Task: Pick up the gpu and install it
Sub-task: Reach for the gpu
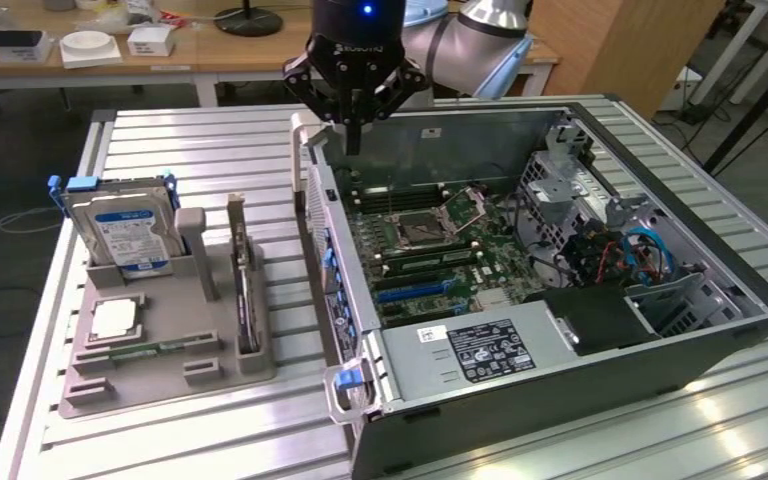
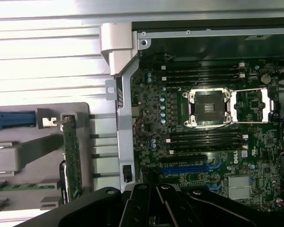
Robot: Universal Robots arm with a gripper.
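— Where's the gpu (image 1: 241, 290)?

— It stands on edge in a slot of the grey holder (image 1: 171, 375) on the desk (image 1: 197, 150). That is well apart from the pincer (image 1: 353, 146), lower and beyond the wall of the open computer case (image 1: 598, 390). It is probably upright so its top edge can be gripped.

— And the pincer?

— Fingers together, holding nothing. The arm hangs it straight down over the case's rim.

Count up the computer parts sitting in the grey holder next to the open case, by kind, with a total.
Hard drive: 1
gpu: 1
Processor chip: 1
Memory stick: 1
Total: 4
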